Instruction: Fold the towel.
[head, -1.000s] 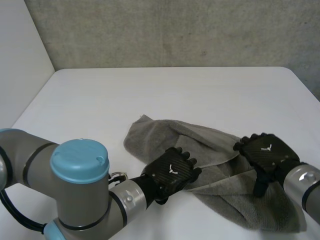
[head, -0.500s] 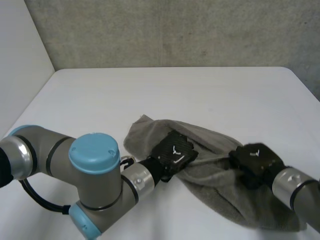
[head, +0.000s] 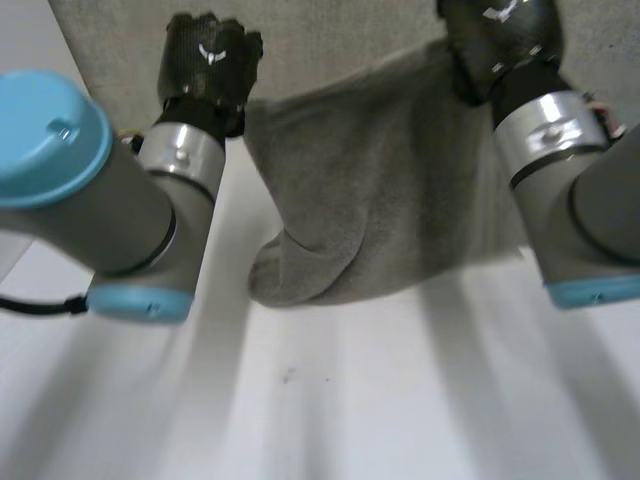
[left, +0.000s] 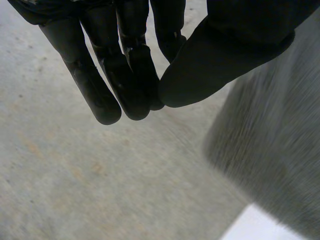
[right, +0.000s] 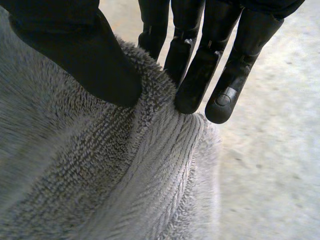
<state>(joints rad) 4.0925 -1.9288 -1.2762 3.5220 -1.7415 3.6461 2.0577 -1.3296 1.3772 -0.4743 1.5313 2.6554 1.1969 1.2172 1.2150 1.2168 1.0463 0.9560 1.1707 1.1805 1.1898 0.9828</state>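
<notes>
Grey towel (head: 380, 200) aloft over the counter (head: 350, 400), long axis crosswise, your right hand (right: 75, 45) pinching its top edge, left hand (left: 225, 45) closed, empty.

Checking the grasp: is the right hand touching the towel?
Touching. The right wrist view shows the right hand pinching the towel edge between thumb and fingers.

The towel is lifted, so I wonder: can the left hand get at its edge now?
Probably yes: the towel hangs right beside the left hand with nothing between them, while the right hand pinches its other side.
</notes>
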